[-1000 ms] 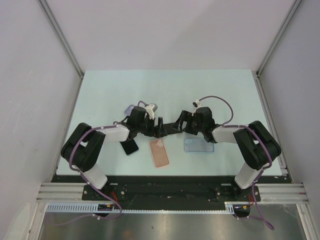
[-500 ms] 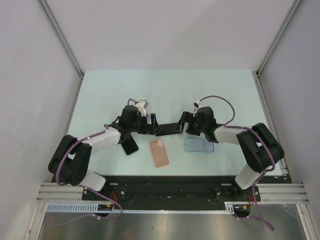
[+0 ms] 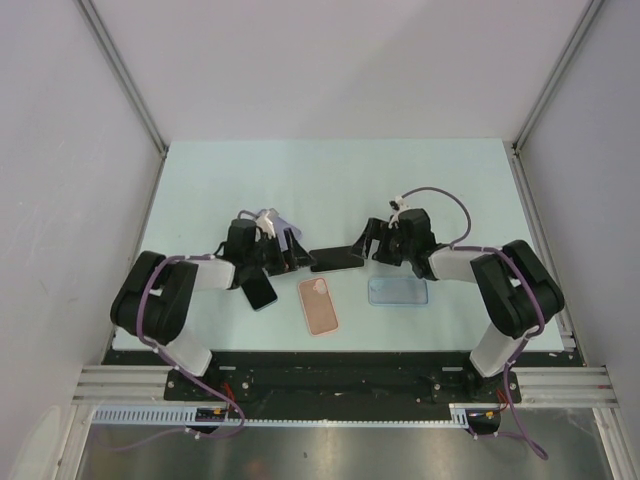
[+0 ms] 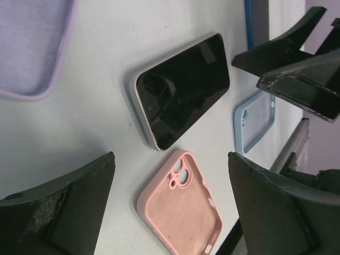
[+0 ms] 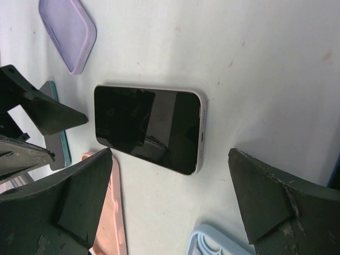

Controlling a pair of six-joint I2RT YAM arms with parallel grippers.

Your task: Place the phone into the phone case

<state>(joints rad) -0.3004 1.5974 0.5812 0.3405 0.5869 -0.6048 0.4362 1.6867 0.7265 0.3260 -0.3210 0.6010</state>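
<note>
The phone (image 3: 335, 262) lies flat, black screen up, on the table between my two grippers. It also shows in the left wrist view (image 4: 183, 98) and the right wrist view (image 5: 149, 127). The empty pink case (image 3: 320, 305) lies open side up just in front of it, and shows in the left wrist view (image 4: 180, 212). My left gripper (image 3: 293, 252) is open and empty, left of the phone and apart from it. My right gripper (image 3: 367, 247) is open and empty, right of the phone and close to its end.
A light blue case (image 3: 398, 290) lies front right of the phone. A purple case (image 3: 282, 226) lies behind my left gripper. A dark phone or case (image 3: 260, 292) lies under my left arm. The table edge runs along the front.
Both grippers stood at the ends of the phone a second ago. My left gripper has drawn back to the left, and the phone now lies flat and free on the table.
</note>
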